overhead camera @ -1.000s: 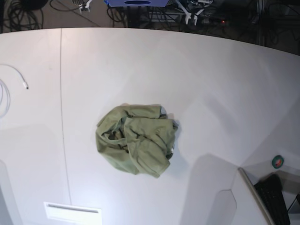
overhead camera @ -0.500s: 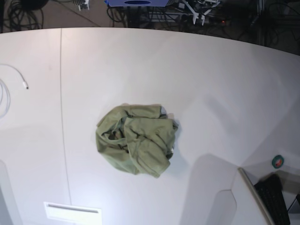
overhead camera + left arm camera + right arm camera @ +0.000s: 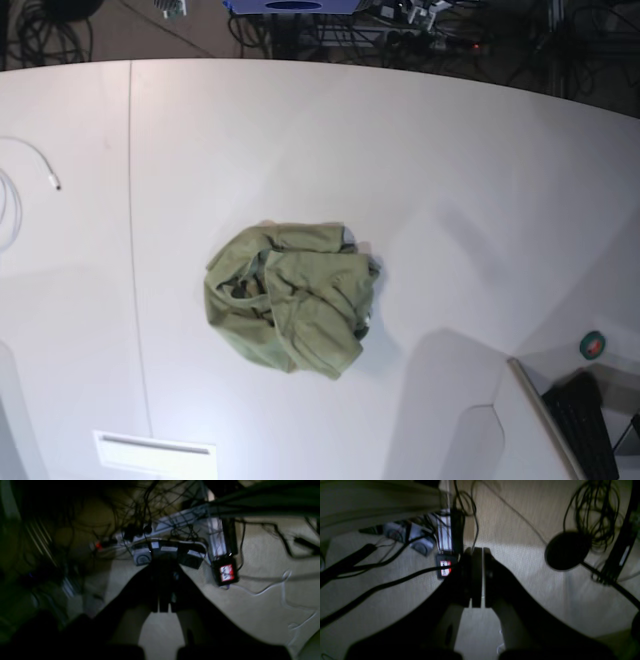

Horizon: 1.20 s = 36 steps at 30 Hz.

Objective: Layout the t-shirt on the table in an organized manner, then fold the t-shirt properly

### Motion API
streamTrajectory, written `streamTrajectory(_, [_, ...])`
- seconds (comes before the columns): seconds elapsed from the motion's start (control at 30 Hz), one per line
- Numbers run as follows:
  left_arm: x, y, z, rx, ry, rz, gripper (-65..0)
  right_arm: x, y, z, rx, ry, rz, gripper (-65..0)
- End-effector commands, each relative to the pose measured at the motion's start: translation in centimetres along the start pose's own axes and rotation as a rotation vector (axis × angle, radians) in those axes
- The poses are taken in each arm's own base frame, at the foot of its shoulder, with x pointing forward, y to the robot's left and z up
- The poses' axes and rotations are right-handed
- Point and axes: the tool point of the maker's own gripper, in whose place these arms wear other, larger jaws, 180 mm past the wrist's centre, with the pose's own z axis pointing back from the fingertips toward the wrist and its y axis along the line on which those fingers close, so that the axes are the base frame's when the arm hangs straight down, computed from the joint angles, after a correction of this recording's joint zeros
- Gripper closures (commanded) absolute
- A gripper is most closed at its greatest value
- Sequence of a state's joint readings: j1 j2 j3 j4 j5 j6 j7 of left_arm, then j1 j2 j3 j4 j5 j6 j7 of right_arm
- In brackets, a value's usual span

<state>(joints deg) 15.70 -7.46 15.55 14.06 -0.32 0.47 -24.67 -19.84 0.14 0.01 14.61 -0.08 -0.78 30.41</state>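
Lab: cable tangles (image 3: 60, 25), white table (image 3: 420, 160)

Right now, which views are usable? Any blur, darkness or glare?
Base view: sharp, evenly lit, soft shadows, slight glare on the table below the t-shirt. Left wrist view: dark, motion-blurred. Right wrist view: dim, tool a silhouette over floor cables.

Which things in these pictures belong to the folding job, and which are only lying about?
Belong to the job:
- t-shirt, crumpled in a heap
- table, which bears it

Lying about:
- white cable at the table's edge
- green tape roll
- black keyboard
- floor cables in the right wrist view
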Motion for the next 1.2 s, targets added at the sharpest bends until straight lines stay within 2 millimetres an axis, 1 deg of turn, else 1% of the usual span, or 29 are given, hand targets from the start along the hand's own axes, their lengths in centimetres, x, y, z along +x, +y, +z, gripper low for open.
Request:
streamTrajectory(0.0, [-0.6, -0.7, 0.6, -0.023, -0.021, -0.019, 0.0, -0.6, -0.1, 0.6, 0.003, -0.021, 0.001, 0.0])
streamTrajectory(0.07, [-0.1, -0.5, 1.0, -0.028, -0.075, -0.037, 0.0, -0.2, 0.0, 1.1, 0.005, -0.078, -0.001, 0.0])
streamTrajectory(0.13, [0.2, -0.7, 1.4, -0.033, -0.112, -0.037, 0.0, 0.0, 0.1, 1.6, 0.004, -0.121, -0.005, 0.0])
streamTrajectory(0.2, [0.6, -0.5, 1.5, -0.031, -0.141, -0.04, 0.0, 0.1, 0.1, 1.8, 0.003, -0.144, -0.007, 0.0])
streamTrajectory(0.3, [0.8, -0.4, 1.4, -0.029, -0.145, -0.04, 0.0, 0.2, 0.1, 1.7, 0.003, -0.143, -0.007, 0.0])
streamTrajectory(0.33, [0.3, -0.4, 1.4, -0.029, -0.12, -0.043, 0.0, 0.2, 0.1, 1.6, 0.003, -0.135, -0.007, 0.0])
streamTrajectory(0.37, [-0.5, -0.3, 1.3, -0.028, -0.08, -0.044, 0.0, -0.2, 0.1, 1.5, 0.003, -0.112, -0.007, 0.0])
streamTrajectory(0.4, [-0.7, 0.1, 0.8, -0.02, -0.039, -0.043, 0.0, -1.0, 0.1, 1.4, 0.003, -0.06, -0.006, 0.0])
streamTrajectory(0.47, [-2.1, 1.0, 0.3, -0.003, 0.074, -0.043, 0.0, -2.2, 0.0, 0.8, 0.002, 0.051, -0.006, 0.0])
streamTrajectory(0.5, [-2.8, 1.2, 0.2, 0.003, 0.135, -0.042, 0.0, -3.1, -0.1, 0.6, 0.001, 0.134, -0.005, 0.0])
streamTrajectory(0.53, [-3.2, 1.3, 0.1, 0.006, 0.176, -0.041, 0.0, -4.3, -0.1, 0.6, 0.0, 0.22, -0.005, 0.0])
streamTrajectory(0.57, [-3.4, 1.2, -0.1, 0.004, 0.204, -0.038, 0.0, -4.9, -0.2, 0.6, 0.0, 0.287, -0.005, 0.0])
streamTrajectory(0.63, [-3.7, 1.0, 0.0, 0.003, 0.222, -0.038, 0.0, -5.1, -0.2, 0.5, -0.001, 0.329, -0.005, 0.0])
streamTrajectory(0.67, [-3.6, 1.2, 0.0, 0.004, 0.214, -0.039, 0.0, -5.0, -0.2, 0.5, -0.001, 0.322, -0.005, 0.0])
streamTrajectory(0.73, [-2.9, 0.9, 0.1, -0.001, 0.152, -0.04, 0.0, -3.9, 0.0, 0.2, 0.002, 0.253, -0.007, 0.0])
streamTrajectory(0.8, [-2.3, 0.4, 0.4, -0.011, 0.079, -0.04, 0.0, -3.8, 0.1, 0.6, 0.003, 0.183, -0.007, 0.0])
streamTrajectory(0.87, [-2.0, 0.8, 1.2, -0.01, 0.001, -0.051, 0.0, -3.2, 0.1, 1.1, 0.003, 0.089, -0.008, 0.0])
streamTrajectory(0.93, [-1.1, 0.7, 1.8, -0.017, -0.08, -0.055, 0.0, -3.0, 0.2, 1.8, 0.003, 0.015, -0.01, 0.0])
streamTrajectory(1.0, [-0.4, 1.0, 2.6, -0.018, -0.156, -0.064, 0.0, -2.3, 0.2, 2.2, 0.002, -0.049, -0.009, 0.0])
streamTrajectory(1.03, [0.2, 1.0, 2.9, -0.021, -0.194, -0.066, 0.0, -2.1, 0.1, 2.3, 0.001, -0.07, -0.008, 0.0])
streamTrajectory(1.1, [1.0, 1.0, 3.5, -0.025, -0.257, -0.07, 0.0, -2.3, 0.0, 2.5, -0.001, -0.078, -0.006, 0.0])
streamTrajectory(1.13, [1.4, 1.4, 3.7, -0.021, -0.28, -0.078, 0.0, -2.2, -0.1, 2.5, -0.001, -0.077, -0.006, 0.0])
streamTrajectory(1.17, [1.6, 1.5, 3.7, -0.02, -0.29, -0.079, 0.0, -2.2, -0.1, 2.5, -0.001, -0.078, -0.006, 0.0])
